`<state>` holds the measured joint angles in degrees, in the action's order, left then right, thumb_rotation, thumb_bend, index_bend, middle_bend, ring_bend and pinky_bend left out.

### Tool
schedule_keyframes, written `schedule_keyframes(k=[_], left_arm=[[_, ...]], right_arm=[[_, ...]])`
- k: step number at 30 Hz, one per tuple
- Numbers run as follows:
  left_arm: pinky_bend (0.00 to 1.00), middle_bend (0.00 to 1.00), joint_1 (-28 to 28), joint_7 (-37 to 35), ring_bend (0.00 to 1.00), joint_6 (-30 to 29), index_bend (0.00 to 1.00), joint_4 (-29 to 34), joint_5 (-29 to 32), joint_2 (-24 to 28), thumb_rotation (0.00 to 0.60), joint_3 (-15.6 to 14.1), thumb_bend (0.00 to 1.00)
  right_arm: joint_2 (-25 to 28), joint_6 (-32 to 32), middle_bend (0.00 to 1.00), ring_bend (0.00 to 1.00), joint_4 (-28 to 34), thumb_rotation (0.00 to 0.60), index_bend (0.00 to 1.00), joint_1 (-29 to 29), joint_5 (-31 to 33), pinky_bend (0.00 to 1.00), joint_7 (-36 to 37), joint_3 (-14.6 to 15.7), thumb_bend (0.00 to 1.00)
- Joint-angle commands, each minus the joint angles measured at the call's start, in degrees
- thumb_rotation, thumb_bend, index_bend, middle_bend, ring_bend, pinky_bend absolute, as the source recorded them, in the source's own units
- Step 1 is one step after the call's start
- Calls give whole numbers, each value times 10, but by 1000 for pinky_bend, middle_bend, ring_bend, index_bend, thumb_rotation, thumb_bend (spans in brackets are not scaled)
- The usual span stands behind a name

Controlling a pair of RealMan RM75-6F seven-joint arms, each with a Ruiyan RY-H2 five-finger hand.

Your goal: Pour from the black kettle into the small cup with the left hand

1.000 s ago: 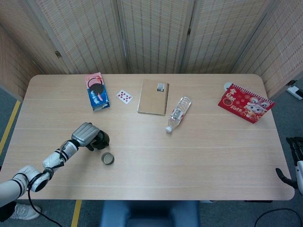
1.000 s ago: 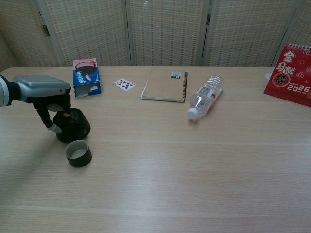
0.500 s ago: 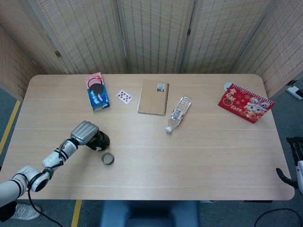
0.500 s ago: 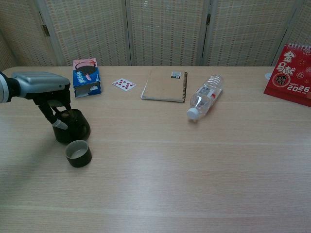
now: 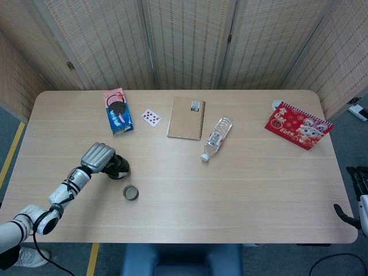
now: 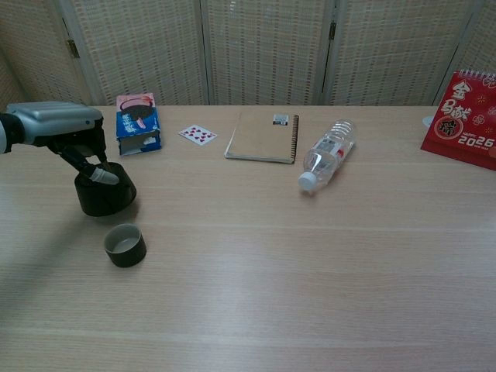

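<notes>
Left hand (image 6: 66,132), silver-backed with dark fingers, sat over the squat black kettle (image 6: 102,195) at the table's left side, fingers curled down onto the kettle's top; grip looked closed on it, kettle upright and lifted a little off the pale wooden table (image 6: 310,263). Small dark round cup (image 6: 125,245) with a pale inside stood just beside the kettle, nearer the front edge, not touching it. Right hand (image 5: 355,192) was only partly visible off the table's right edge in the head view, well apart from everything; could not tell if it was open or closed. Further back lay a blue-and-pink snack packet (image 6: 138,123), a playing card (image 6: 198,135), a brown spiral notebook (image 6: 263,136), a clear plastic bottle on its side (image 6: 328,153) and a red calendar (image 6: 463,118) at far right.
</notes>
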<state>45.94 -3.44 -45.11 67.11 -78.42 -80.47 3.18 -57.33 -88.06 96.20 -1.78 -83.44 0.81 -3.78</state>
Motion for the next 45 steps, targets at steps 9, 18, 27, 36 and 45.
schedule_keyframes(k=[9,18,27,36,45], left_arm=[[496,1000,-25,70,921,-39,1000,41,52,11,63,23,344],[503,1000,-34,77,923,-64,1000,39,42,9,0,27,361],[510,1000,-39,80,917,-88,1000,14,22,-7,77,26,360],[510,1000,-42,81,913,-87,994,10,23,-10,278,29,360],[523,1000,-47,81,921,-93,995,14,16,-7,294,27,454]], right_arm=[[1,0,126,250,-1,600,34,1,-7,0,11,2,290],[0,0,126,251,-2,600,34,3,-10,0,16,1,290],[2,-1,127,250,1,600,33,3,-11,0,15,1,290],[3,2,129,249,6,600,34,5,-11,0,12,2,290],[4,2,130,249,7,600,33,6,-12,0,11,1,290]])
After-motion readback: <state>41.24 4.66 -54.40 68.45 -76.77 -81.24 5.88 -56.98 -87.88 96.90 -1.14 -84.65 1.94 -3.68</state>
